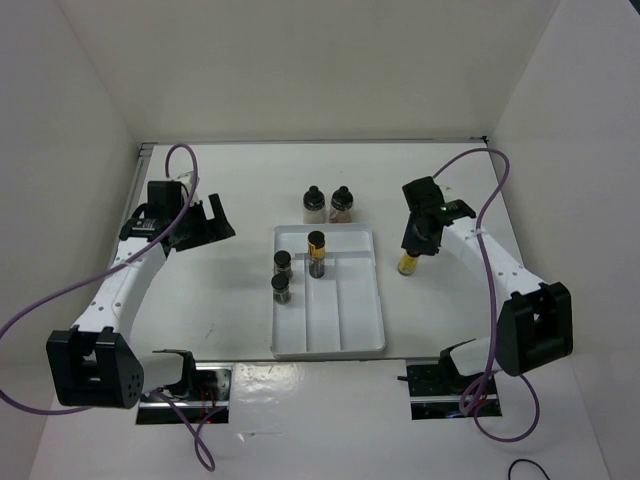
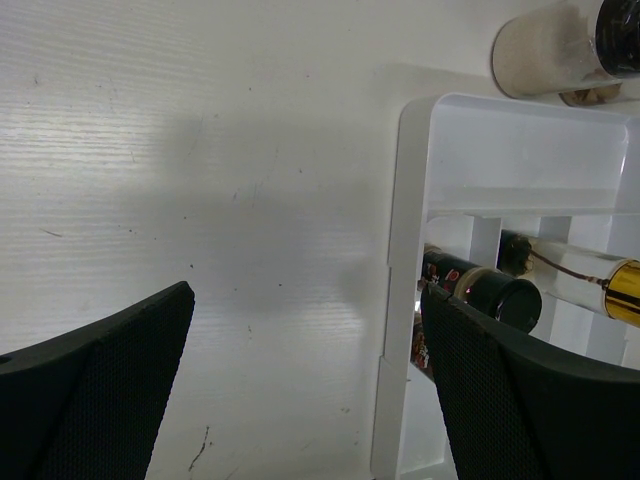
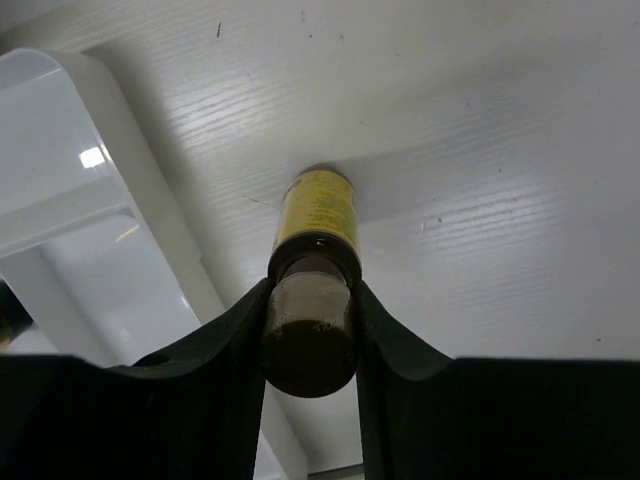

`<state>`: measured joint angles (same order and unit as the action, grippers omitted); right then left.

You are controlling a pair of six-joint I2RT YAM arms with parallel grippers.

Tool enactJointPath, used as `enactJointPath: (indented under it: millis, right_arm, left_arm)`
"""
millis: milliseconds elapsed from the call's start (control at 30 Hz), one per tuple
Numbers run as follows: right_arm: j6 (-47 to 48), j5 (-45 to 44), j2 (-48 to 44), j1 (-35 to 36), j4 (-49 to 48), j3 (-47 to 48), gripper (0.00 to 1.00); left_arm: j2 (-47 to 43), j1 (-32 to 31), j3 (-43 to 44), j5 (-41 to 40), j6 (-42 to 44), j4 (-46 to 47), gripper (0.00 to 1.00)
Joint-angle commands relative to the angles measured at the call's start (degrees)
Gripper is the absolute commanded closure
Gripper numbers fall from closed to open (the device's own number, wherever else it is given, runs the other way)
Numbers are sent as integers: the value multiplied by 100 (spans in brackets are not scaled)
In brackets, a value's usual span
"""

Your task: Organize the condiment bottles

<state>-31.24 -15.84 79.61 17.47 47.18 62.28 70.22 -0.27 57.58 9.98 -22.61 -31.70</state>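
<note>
Condiment bottles [image 1: 317,250] stood in and around the white divided tray [image 1: 352,318]. Two short dark jars [image 1: 282,264] sat one behind the other in the tray's left compartment, and a black-capped yellow bottle [image 1: 317,262] stood upright next to them, toward the tray's far end. Just beyond the tray's far rim, on the table [image 1: 220,300], a white-filled jar [image 1: 314,206] and a pinkish-brown jar [image 1: 342,205] stood side by side. The cork-topped yellow bottle [image 1: 408,265] [image 3: 317,212] stood upright on the table just right of the tray's far right corner. The right gripper [image 1: 414,250] [image 3: 310,335] was closed on its cork, a finger pressed against each side. The left gripper [image 1: 207,222] [image 2: 305,390] hung left of the tray with its jaws spread wide, holding nothing. Its right finger [image 2: 520,400] hid part of the tray's inside in the wrist view.
</note>
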Motion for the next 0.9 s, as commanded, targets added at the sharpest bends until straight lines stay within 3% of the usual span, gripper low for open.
enactJointPath:
  millis: [0,67,133,267,400,633,867]
  right_arm:
    - [-48,10,36,2,-86,-5,66]
    - [-48,10,106,2,-16,-5,73]
    - [-48,10,159,2,37,-5,87]
    - [-48,10,107,2,230,379,97]
    - [13,10,-7,194,608,1048,99]
    - [-39,10,344,1265,1135,2120,100]
    - [-40,115,590,1732,1023,2192,100]
  left_arm:
    - [27,36,-36,101,81,200,0]
    - [27,36,-37,101,81,200,0]
    - [27,36,-37,101,81,200,0]
    - [150,36,-37,101,134,200,0]
    - [264,36,-37,154,134,252,0]
    - [317,36,16,154,134,252,0]
    - [317,89,16,154,134,252,0]
